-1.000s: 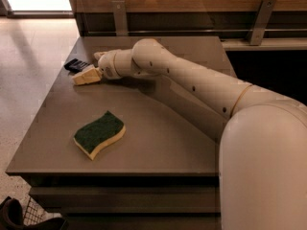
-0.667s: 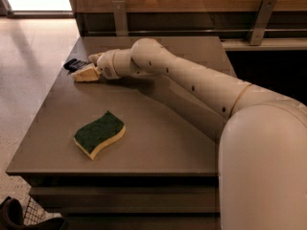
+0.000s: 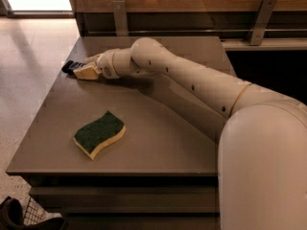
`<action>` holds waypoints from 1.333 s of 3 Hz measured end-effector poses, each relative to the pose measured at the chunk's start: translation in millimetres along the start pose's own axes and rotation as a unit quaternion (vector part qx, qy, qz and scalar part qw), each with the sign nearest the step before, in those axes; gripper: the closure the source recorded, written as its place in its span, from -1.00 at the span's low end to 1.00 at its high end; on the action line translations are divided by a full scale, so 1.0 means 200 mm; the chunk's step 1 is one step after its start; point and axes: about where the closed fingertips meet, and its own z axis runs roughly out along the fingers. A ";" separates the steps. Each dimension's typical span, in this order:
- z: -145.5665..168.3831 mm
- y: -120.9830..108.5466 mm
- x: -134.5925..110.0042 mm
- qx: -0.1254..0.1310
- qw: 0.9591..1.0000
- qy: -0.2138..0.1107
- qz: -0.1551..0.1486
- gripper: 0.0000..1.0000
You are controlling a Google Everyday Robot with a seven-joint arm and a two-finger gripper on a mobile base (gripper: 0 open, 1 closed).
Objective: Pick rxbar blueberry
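The rxbar blueberry is a small dark flat bar at the table's far left edge, partly hidden by the gripper. My gripper reaches across the table from the right and sits low on the tabletop, right at the bar, with its tan fingers over the bar's right end. Whether the bar lies between the fingers does not show.
A green-and-yellow sponge lies on the grey table toward the front left. My white arm crosses the table's right half. A wooden wall with metal brackets stands behind. The table's left edge drops to the floor.
The gripper has stayed at the bar at the far left edge; its fingers have closed. The sponge has not moved.
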 end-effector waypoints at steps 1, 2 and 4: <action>0.00 0.00 0.00 0.000 1.000 0.000 0.000 1.00; 0.00 0.00 0.00 0.000 1.000 0.000 0.000 1.00; -0.13 0.02 -0.14 -0.009 1.000 0.002 -0.025 1.00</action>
